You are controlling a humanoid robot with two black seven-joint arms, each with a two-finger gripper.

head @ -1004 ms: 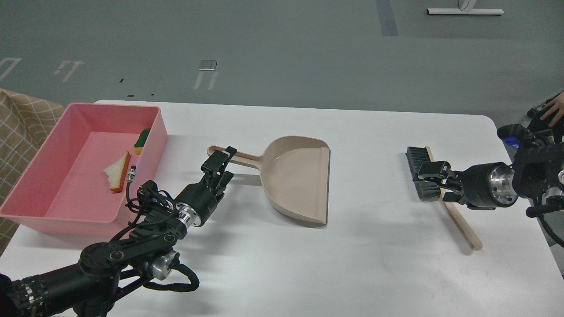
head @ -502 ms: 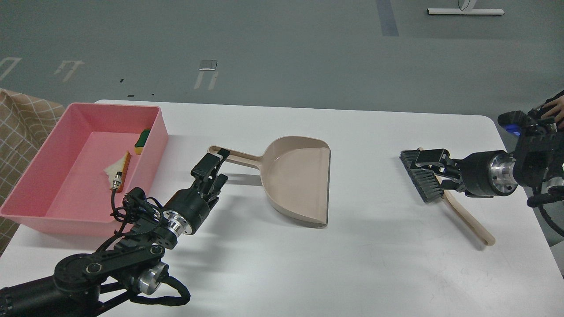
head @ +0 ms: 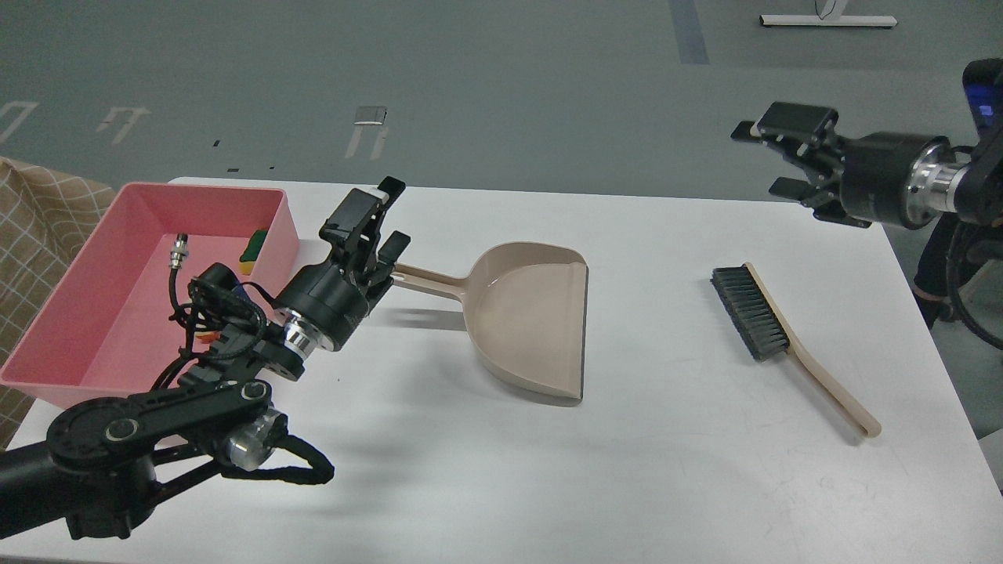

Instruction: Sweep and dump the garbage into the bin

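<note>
The pink bin stands at the table's left. The yellow and green sponge lies inside it by the right wall. The bread slice is almost wholly hidden behind my left arm. The beige dustpan lies flat mid-table, handle pointing left. My left gripper is open and empty, raised just above and left of the handle's end. The black-bristled brush lies on the table at the right. My right gripper is open and empty, high above the table's far right edge.
A checked beige cloth hangs left of the bin. The white table ends close to the brush handle's tip at the right. Grey floor lies beyond the far edge.
My right gripper let go of the brush and rose up and back; the brush now lies on the table. My left gripper left the dustpan handle and lifted up.
</note>
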